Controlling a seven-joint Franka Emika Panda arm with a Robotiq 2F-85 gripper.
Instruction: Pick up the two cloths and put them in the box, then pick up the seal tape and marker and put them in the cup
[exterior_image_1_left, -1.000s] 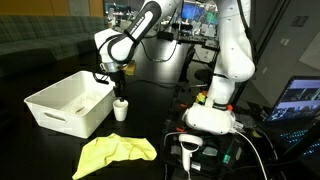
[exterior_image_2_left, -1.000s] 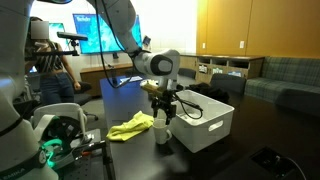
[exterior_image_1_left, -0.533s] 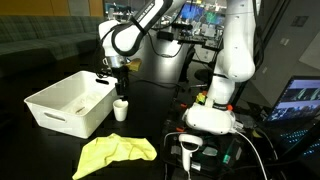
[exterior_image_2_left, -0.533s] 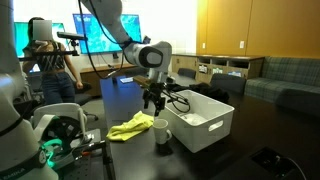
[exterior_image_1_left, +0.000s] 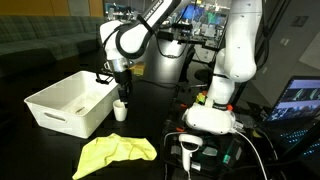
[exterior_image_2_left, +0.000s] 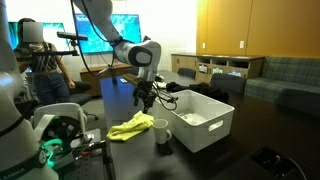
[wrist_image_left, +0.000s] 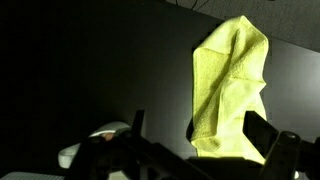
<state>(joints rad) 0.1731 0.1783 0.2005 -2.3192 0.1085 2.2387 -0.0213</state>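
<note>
The yellow cloth (exterior_image_1_left: 118, 152) lies crumpled on the dark table (exterior_image_1_left: 40, 150), soft and creased, bunched into a loose flat heap near a corner of the white box (exterior_image_1_left: 68, 103). The box is a rigid rectangular tub with a rolled rim. A small white cup (exterior_image_1_left: 120, 109) stands upright just beside that same corner. The gripper (exterior_image_1_left: 118, 86) hangs higher than the cup and off to one side, near it but not touching.

From where the exterior views look, the claw is plain to see. The wrist view looks down past its dark fingers (wrist_image_left: 262, 135), which are spread wide with nothing held. Beyond them the cloth shows as a long folded shape with a pointed end. Only an exterior view shows a person (exterior_image_2_left: 45, 70) standing by bright monitors (exterior_image_2_left: 105, 30).
</note>
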